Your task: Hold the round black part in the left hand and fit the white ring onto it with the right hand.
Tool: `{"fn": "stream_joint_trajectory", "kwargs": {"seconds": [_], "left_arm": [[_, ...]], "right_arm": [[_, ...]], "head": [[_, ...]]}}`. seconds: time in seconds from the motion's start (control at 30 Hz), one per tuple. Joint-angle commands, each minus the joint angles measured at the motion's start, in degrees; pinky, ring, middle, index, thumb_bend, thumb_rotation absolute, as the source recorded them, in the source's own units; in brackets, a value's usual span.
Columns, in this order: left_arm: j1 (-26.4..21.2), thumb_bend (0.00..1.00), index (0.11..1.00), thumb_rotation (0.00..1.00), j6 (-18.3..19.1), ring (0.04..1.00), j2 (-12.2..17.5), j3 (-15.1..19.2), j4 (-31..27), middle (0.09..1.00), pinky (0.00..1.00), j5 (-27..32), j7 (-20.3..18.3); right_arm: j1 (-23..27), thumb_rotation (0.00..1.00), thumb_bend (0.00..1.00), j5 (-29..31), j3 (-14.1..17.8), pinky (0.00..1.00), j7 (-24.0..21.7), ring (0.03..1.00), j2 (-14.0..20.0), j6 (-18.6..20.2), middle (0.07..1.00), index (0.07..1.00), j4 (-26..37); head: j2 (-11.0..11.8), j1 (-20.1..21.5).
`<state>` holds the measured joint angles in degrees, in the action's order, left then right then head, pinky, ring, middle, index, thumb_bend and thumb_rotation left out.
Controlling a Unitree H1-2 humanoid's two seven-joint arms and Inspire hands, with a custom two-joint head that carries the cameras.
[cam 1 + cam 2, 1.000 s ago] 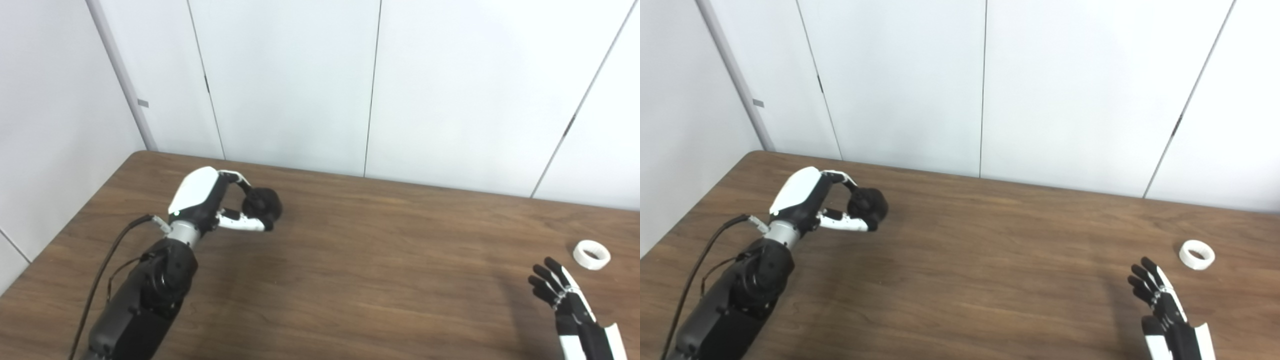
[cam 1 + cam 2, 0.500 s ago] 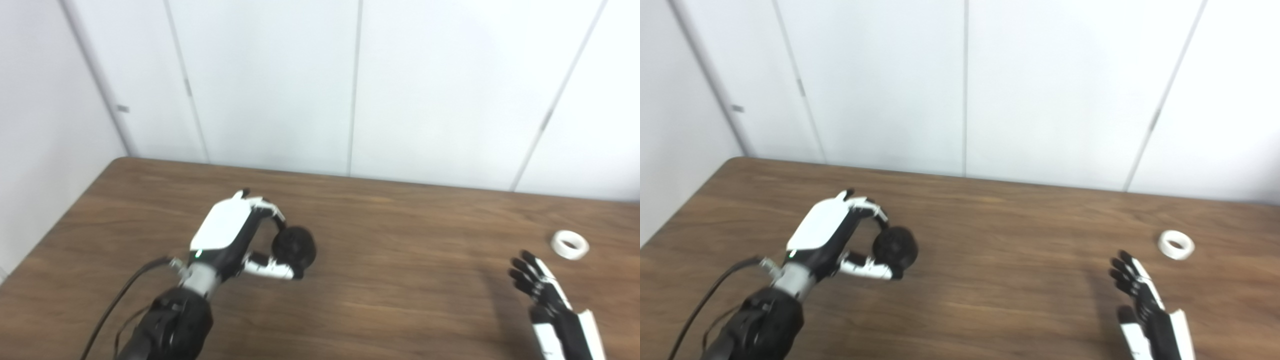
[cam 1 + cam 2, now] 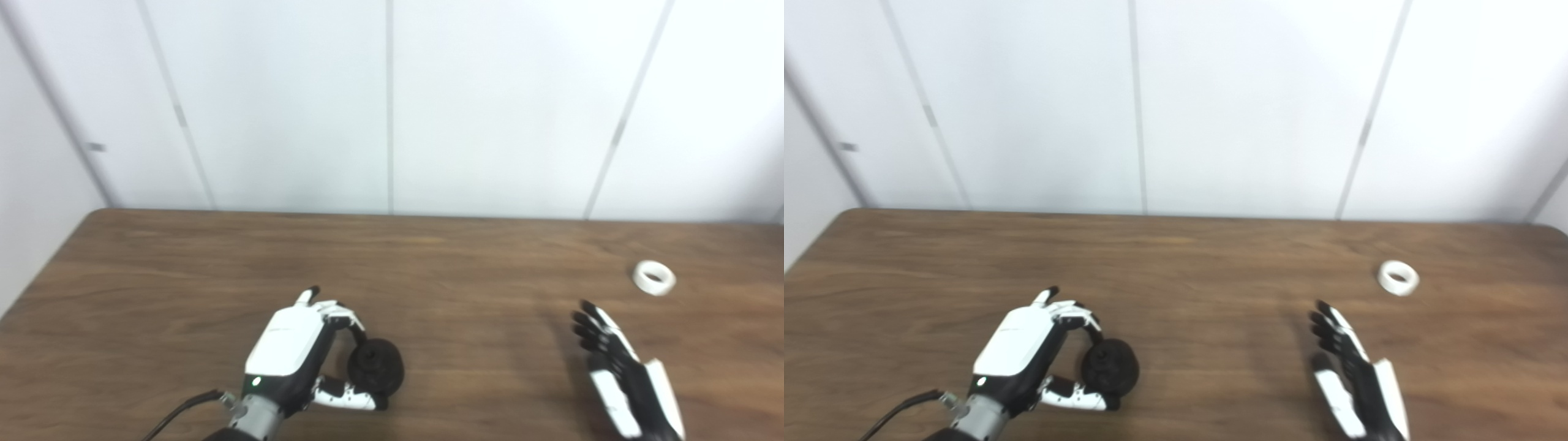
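My left hand [image 3: 300, 361] is shut on the round black part [image 3: 375, 366], pinched between fingers and thumb above the table's near middle. The white ring [image 3: 654, 277] lies flat on the table at the far right, untouched. My right hand [image 3: 621, 373] hovers open at the lower right, fingers stretched and spread, pointing up and left past the ring and about half a hand's length from it. In the right eye view the black part [image 3: 1110, 369], the ring [image 3: 1398, 277] and the right hand [image 3: 1353, 373] stand the same way.
The brown wooden table [image 3: 465, 288] runs wide from left to right, with its far edge against white wall panels [image 3: 392, 104]. A black cable [image 3: 177, 416] trails from my left wrist at the bottom edge.
The camera has swung right and levelled out, so the whole scene shifted. My left hand has drawn the black part nearer and toward the middle. The right hand stays open; the ring has not moved.
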<state>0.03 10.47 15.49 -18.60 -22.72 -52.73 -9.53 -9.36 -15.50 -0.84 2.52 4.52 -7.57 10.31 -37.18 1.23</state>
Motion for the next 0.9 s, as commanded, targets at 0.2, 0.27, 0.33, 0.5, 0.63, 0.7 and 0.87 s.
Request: {"fn": "stream_joint_trajectory", "kwargs": {"seconds": [0.2,0.27,0.33,0.5,0.63,0.7,0.87], "left_arm": [[0.4,0.52,0.481,0.05,-4.1,0.847,0.0,-1.5,0.5,0.736,1.0,-3.4,0.5],[0.6,0.52,0.481,0.05,-4.4,0.849,0.0,-1.8,0.7,0.736,1.0,-3.9,0.3],[0.9,0.52,0.481,0.05,-5.2,0.845,0.2,-2.0,1.1,0.733,1.0,-3.8,0.6],[2.1,0.52,0.482,0.05,-5.8,0.856,0.0,-2.1,1.8,0.737,1.0,-4.0,-0.4],[2.7,0.52,0.482,0.05,-5.4,0.865,0.1,-2.7,2.2,0.743,1.0,-5.6,-1.5],[2.8,0.52,0.482,0.05,-5.5,0.863,0.4,-3.2,2.5,0.746,1.0,-6.4,-1.9],[2.5,0.52,0.484,0.05,-5.1,0.864,0.7,-3.9,2.7,0.75,1.0,-8.2,-3.8]], "right_arm": [[-4.0,1.0,0.49,-0.3,-2.7,0.83,1.4,0.852,-3.3,2.7,0.883,0.913,1.1],[-3.9,1.0,0.49,-0.5,-2.9,0.82,1.8,0.85,-3.3,3.1,0.88,0.911,1.4],[-3.9,1.0,0.48,-0.8,-3.2,0.82,2.0,0.844,-3.3,3.7,0.877,0.907,2.0],[-3.9,1.0,0.47,-0.5,-3.9,0.82,2.6,0.841,-3.0,4.2,0.872,0.905,3.0],[-3.9,1.0,0.48,-0.7,-4.1,0.82,2.9,0.837,-2.7,5.1,0.865,0.902,3.8],[-3.7,1.0,0.49,-0.8,-4.2,0.82,2.9,0.834,-2.5,5.3,0.862,0.903,3.9],[-3.6,1.0,0.49,-0.7,-4.1,0.82,3.0,0.833,-2.5,5.8,0.861,0.903,4.1]], "head": [[-2.5,1.4],[-2.8,1.4],[-3.3,1.5],[-4.7,1.6],[-5.7,1.5],[-6.1,1.3],[-6.4,1.3]]}}
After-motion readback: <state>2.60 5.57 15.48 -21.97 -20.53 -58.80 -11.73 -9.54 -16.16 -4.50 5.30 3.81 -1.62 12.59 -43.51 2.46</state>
